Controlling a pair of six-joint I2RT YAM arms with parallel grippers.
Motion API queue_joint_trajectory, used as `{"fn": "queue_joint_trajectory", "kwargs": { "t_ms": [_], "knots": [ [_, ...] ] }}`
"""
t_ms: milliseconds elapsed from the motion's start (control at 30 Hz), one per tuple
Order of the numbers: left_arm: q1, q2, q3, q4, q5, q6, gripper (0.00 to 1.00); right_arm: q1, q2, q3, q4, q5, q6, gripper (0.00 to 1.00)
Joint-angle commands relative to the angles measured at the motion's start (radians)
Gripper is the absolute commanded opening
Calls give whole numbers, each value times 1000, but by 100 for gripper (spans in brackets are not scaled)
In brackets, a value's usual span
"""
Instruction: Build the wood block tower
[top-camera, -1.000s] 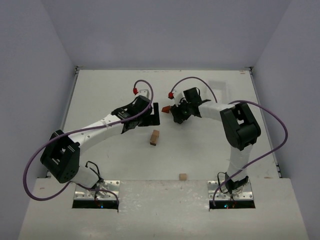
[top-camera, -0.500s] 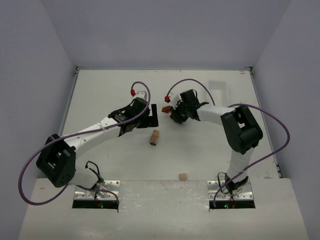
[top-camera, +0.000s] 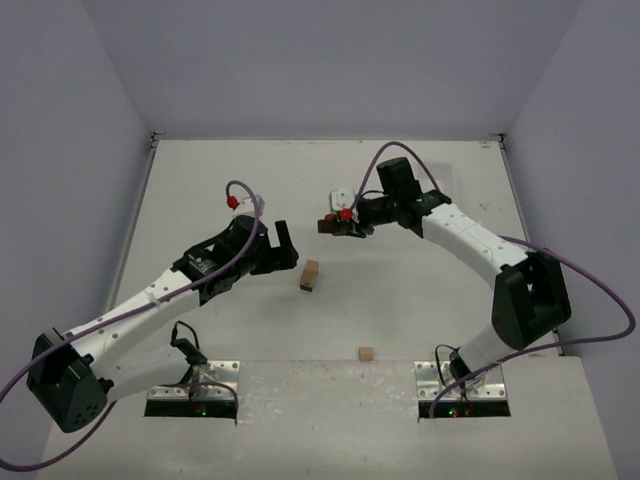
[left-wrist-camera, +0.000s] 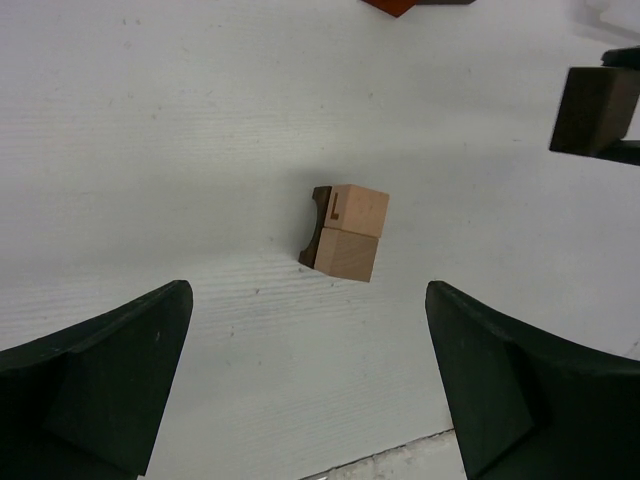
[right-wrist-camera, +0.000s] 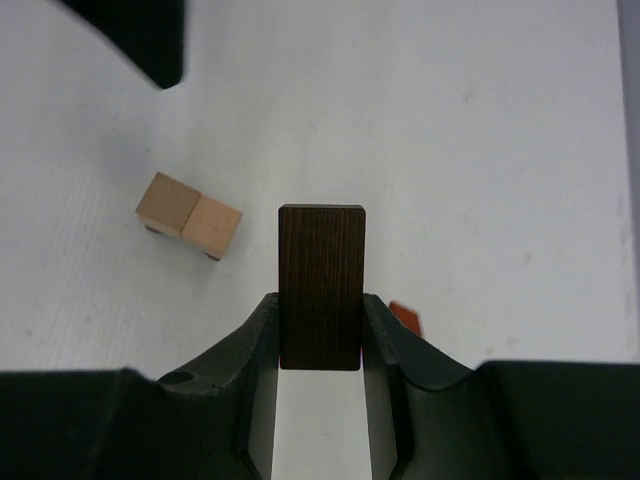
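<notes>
Our right gripper (right-wrist-camera: 320, 322) is clamped on one end of a dark brown plank (right-wrist-camera: 321, 270), with most of the plank sticking out past the fingertips. It hangs above the table, apart from the wood block tower (left-wrist-camera: 345, 232). The tower stands on the bare table between the two arms. So far it is two light tan blocks side by side on a dark brown arched block that only just peeks out beneath them.

Our left gripper (top-camera: 284, 247) is spread wide and holds nothing, just beside the tower and pointed at it.

The base worries us most. It is low and narrow, so a plank set down off-centre, or landing with a push, could slide a tan block off its dark support. The short grip on the plank could also let it pivot on contact. And if the left arm drifts toward the tower, one of its wide fingers could sweep the stack.

A reddish-brown block (right-wrist-camera: 405, 317) lies beyond the tower, under the right gripper, where a low descent might clip it. A loose tan block (top-camera: 366, 353) sits well apart from the tower.
</notes>
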Motion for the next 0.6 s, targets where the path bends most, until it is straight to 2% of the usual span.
{"fn": "queue_joint_trajectory", "kwargs": {
  "t_ms": [0, 67, 167, 267, 333, 567],
  "knots": [
    [0, -105, -31, -71, -71, -10, 100, 16, 37, 191, -492, -326, -732, 17],
    [1, -135, -37, -86, -96, -12, 100, 36, 83, 281, -612, -330, -839, 15],
    [1, -166, -35, -87, -126, -28, 100, 99, 178, 439, -811, -200, -976, 17],
    [2, -181, -39, -78, -154, -38, 100, 149, 256, 516, -890, -103, -1058, 19],
    [2, -185, -44, -69, -159, -43, 100, 163, 309, 558, -956, -36, -1189, 18],
    [2, -198, -58, -75, -183, -57, 100, 198, 441, 735, -1080, 37, -1259, 15]
  ]
}}
